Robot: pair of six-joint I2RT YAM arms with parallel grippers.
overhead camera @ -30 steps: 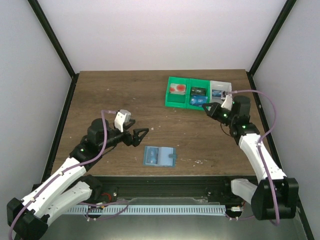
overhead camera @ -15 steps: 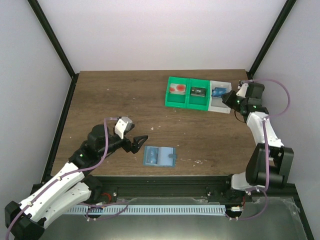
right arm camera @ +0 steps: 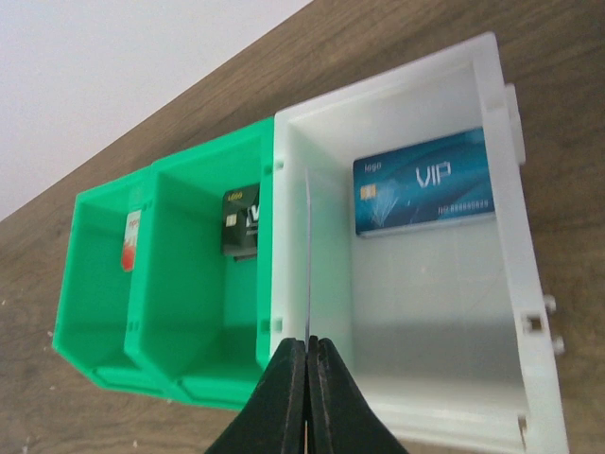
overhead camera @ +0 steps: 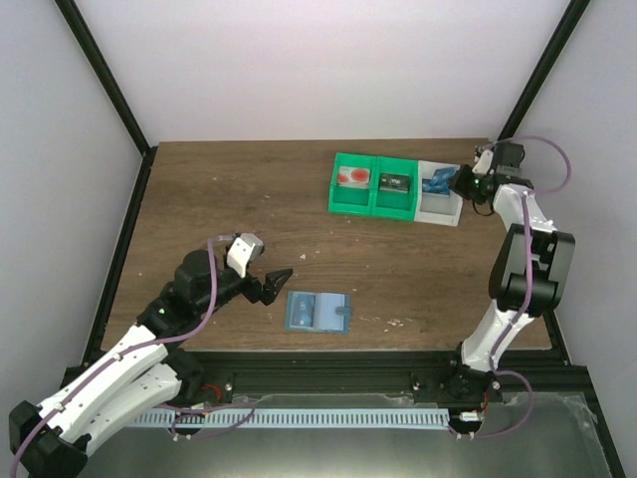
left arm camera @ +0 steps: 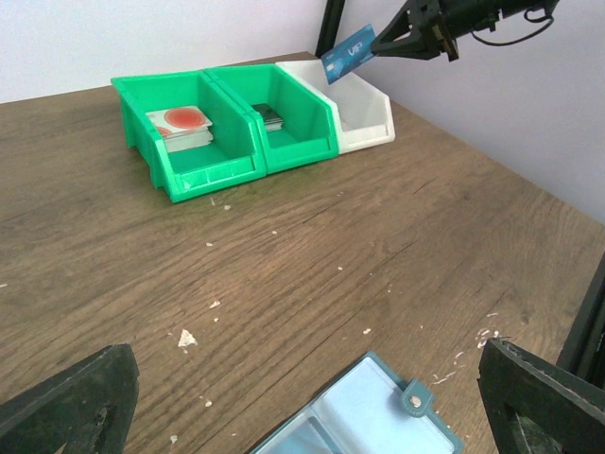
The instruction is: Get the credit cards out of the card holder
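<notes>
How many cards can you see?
5: red-spotted card, left green bin; black card, middle bin; blue card, white bin; second blue card in the right end effector; another blue card in the card holder's left pocket. More may hide underneath.

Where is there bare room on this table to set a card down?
Bare: the table left of the green bins, and the strip between bins and card holder. Crowded: back right, where the right gripper holds a blue card over the white bin, and left of the card holder, by the open left gripper.

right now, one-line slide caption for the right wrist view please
Right hand shut on a thin card seen edge-on, over the white bin where a blue VIP card lies.
</notes>
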